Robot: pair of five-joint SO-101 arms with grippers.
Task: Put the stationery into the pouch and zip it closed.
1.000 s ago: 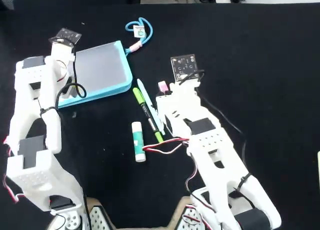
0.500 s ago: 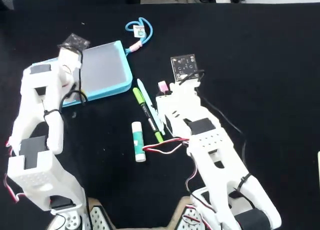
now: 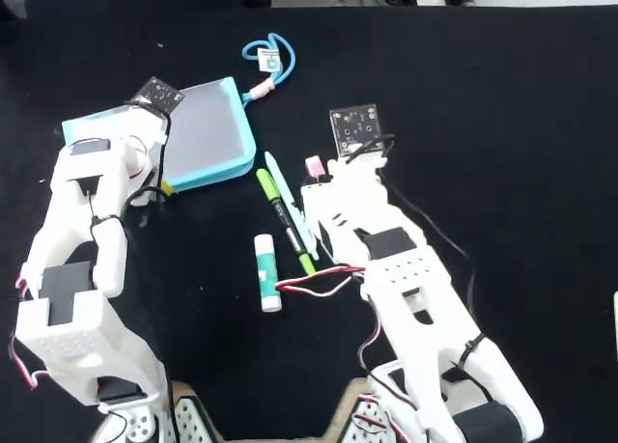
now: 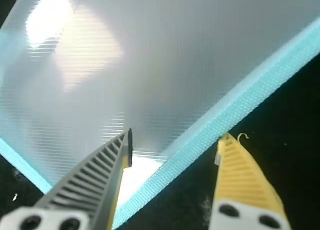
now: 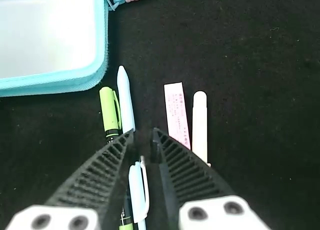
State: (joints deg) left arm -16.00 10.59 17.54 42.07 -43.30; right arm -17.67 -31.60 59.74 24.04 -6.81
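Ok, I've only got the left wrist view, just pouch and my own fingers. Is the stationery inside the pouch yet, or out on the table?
Observer: Out. The high view has a green pen, a light blue pen and a glue stick on the table beside the pouch.
Operator: Anything else loose?
Observer: The right wrist view shows a pink strip and a white stick next to the pens.
Operator: And the other arm?
Observer: The right gripper sits over the light blue pen, fingers narrowly apart.

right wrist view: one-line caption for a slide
Right gripper over a pale blue pen beside a green marker, pink printed strip and white stick, near the teal-edged translucent pouch.
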